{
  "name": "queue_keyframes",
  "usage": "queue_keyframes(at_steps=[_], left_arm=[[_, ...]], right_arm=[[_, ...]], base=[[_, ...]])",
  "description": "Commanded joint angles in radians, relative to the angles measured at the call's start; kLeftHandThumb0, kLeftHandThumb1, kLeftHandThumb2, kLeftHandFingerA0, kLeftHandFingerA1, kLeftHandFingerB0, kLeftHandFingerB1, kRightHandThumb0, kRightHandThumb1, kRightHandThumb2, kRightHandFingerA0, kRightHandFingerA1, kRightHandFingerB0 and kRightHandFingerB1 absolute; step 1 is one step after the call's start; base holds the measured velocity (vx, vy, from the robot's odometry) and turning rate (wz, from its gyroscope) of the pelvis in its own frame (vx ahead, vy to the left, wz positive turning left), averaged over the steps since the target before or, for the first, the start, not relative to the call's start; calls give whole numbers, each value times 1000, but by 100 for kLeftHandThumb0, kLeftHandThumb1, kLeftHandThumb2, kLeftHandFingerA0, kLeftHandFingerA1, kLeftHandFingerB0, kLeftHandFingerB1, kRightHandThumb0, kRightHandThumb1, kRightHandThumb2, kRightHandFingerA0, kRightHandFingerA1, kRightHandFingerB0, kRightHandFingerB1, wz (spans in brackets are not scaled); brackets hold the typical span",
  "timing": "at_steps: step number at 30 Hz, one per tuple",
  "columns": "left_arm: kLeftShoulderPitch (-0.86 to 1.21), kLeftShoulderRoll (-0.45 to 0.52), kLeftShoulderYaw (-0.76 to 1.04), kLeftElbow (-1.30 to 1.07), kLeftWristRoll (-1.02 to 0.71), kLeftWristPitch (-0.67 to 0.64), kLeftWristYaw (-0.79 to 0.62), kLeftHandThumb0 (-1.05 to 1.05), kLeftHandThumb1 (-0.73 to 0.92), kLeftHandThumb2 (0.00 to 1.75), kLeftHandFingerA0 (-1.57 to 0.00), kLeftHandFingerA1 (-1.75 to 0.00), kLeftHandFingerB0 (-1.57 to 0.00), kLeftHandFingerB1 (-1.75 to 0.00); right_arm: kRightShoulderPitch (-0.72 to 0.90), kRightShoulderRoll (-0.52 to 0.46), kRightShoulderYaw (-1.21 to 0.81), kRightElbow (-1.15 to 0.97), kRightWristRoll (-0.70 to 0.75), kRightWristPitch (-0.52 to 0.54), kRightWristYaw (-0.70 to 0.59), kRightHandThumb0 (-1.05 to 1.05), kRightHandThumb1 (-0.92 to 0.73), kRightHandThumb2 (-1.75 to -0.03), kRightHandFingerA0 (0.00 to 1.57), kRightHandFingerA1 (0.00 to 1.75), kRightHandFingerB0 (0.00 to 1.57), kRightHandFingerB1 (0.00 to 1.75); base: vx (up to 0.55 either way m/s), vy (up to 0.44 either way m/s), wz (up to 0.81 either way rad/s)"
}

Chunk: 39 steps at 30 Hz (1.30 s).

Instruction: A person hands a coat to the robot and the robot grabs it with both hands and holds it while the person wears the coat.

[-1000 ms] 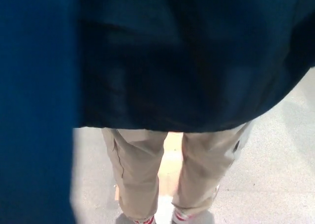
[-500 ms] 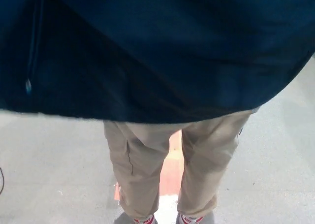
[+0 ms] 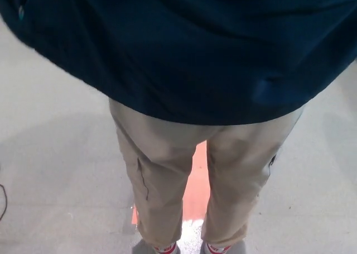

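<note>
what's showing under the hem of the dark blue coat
Below the dark blue fabric coat, a person's beige trousers show, over grey floor with an orange strip. The coat hides everything above.

1. Pale grey floor (image 3: 50,153), smooth and lightly speckled, filling the lower half of the head view.
2. Orange-red strip (image 3: 197,187) marked on the floor, running away from the camera, partly hidden.
3. Thin dark cable (image 3: 3,201) curving in at the left edge, lying on the floor.
4. Bright, even light from above; soft shadow across the grey on the left side.
</note>
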Motion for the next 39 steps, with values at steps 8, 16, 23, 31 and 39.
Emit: queue_keyframes(at_steps=[8, 16, 23, 31, 39], left_arm=[[4, 11, 125, 6, -78, 60, -91, -82, 78, 79, 0, 0, 0, 0], [16, 33, 223, -6, -145, 34, -48, -99, 72, 102, 0, -12, 0, -1], [108, 145, 284, -48, -165, -54, 84, -100, 82, 111, 0, -7, 0, 0], [507, 273, 508, -328, -373, -302, 93, -99, 86, 114, 0, -5, 0, 0], [1219, 239, 852, -948, -539, -327, 81, -97, 84, 111, 0, -1, 0, 0]], right_arm=[[-24, -35, -62, 1, 35, 108, 105, -102, -76, -105, 0, 8, 0, 0], [-16, -71, -153, -11, 84, 62, 43, -98, -75, -104, 0, 12, 0, 0], [43, -125, -299, -58, 189, -77, 23, -101, -80, -109, 0, 4, 0, 0], [487, -215, -520, -466, 400, -402, 49, -97, -79, -106, 0, 5, 0, 0], [1166, -112, -800, -1239, 469, -316, 62, -94, -81, -107, 0, 5, 0, 0]], base=[[0, 0, 0], [0, 0, 0], [0, 0, 0], [0, 0, 0], [0, 0, 0]])
